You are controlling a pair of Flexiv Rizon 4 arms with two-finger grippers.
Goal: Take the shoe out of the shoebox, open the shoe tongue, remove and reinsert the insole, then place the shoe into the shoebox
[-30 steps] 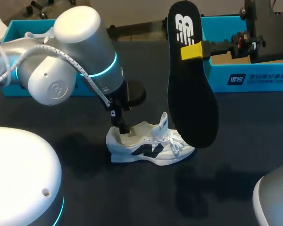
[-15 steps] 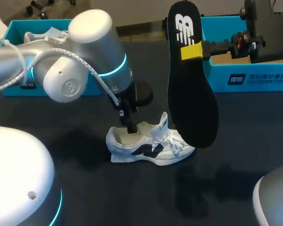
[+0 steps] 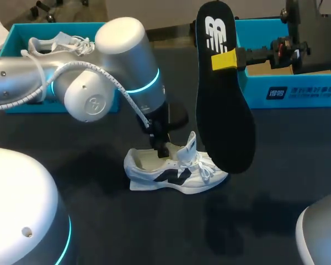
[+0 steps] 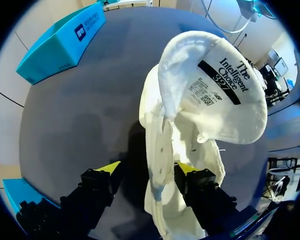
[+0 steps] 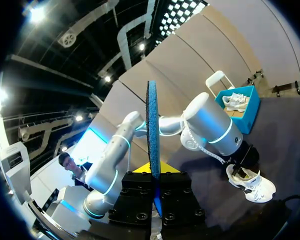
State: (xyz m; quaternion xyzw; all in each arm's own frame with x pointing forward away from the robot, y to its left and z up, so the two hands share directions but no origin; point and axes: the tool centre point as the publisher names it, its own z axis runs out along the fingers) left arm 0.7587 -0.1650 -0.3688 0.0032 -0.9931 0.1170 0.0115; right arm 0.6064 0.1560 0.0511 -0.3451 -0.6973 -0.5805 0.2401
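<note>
Shoe [image 3: 174,171] is out of the shoebox [image 3: 298,88] and on the table, with the tongue [image 4: 215,85] flipped up and the insole [image 3: 223,110] out. Right gripper [image 3: 225,59] is clamped on the insole, holding it upright above the shoe. Left gripper [image 3: 162,148] sits at the shoe opening, fingers apart, apparently gripping nothing. To do: reinsert insole, box shoe.

The silver left arm with a glowing cyan ring [image 3: 124,49] has swung toward the table's middle, carrying its yellow-tipped left gripper [image 3: 162,147] from the heel end of the white lace-up sneaker [image 3: 176,172] forward along its opening to just behind the raised white tongue [image 3: 191,142]. With the arm shifted, more of the second white sneaker [image 3: 60,43] in the turquoise cardboard box [image 3: 14,36] at the left shows.
</note>
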